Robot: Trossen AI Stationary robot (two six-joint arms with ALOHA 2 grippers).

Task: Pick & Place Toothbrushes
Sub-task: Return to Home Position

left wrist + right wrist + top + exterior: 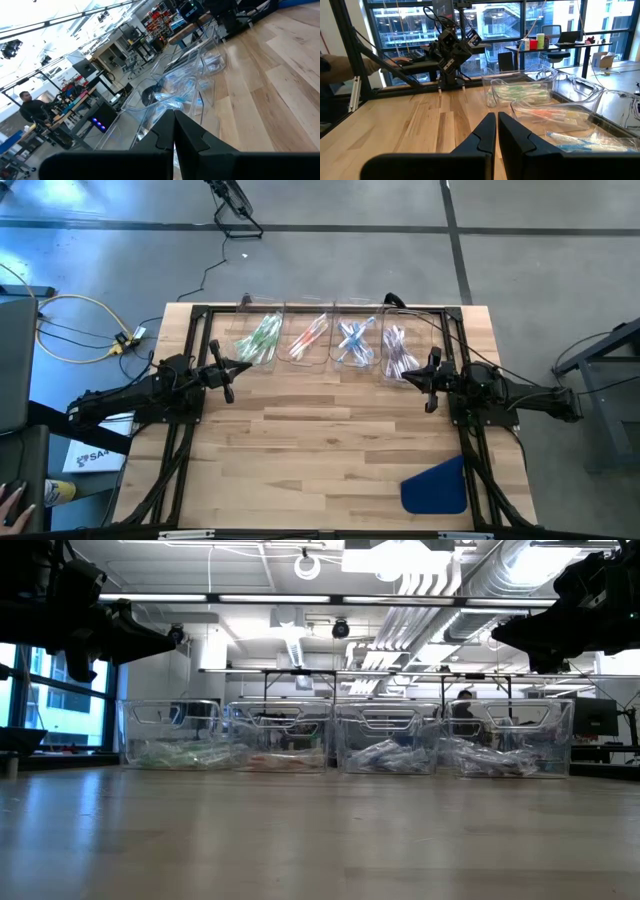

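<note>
Both tools hang empty with fingers, as far as I can see, pressed together: the left tool [225,375] and the right tool [432,380], each just in front of the bins. The toothbrushes [310,335] lie sorted by colour in four clear bins [331,330] along the far edge of the desk [330,440]. A blue flat piece [436,487] lies near its right front corner.

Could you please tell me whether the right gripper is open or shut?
Shut: the right gripper shows its fingers pressed together, empty.
</note>
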